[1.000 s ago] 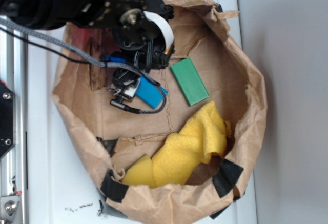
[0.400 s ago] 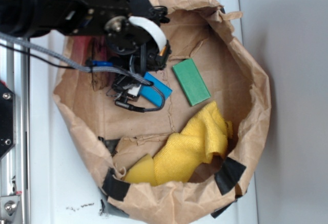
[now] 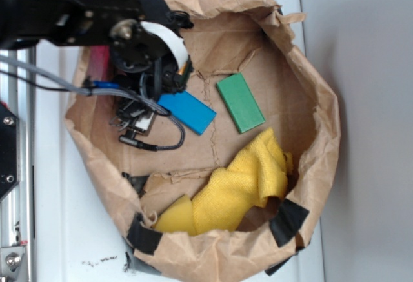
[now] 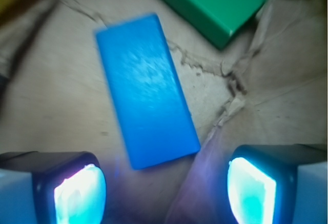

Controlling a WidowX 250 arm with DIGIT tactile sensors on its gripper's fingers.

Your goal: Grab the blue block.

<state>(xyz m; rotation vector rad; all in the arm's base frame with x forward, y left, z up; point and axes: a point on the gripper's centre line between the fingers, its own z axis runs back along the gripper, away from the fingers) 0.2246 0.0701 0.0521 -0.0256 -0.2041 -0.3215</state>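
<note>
At the upper left of the exterior view the black arm reaches over the rim of a brown paper bag lying opened out on a white worktop. Its pincer stands released, the two pads apart at the lower corners of the wrist view, holding nothing. The blue block lies flat just right of the pincer. The green block is near, further right. A yellow cloth fills the lower middle.
</note>
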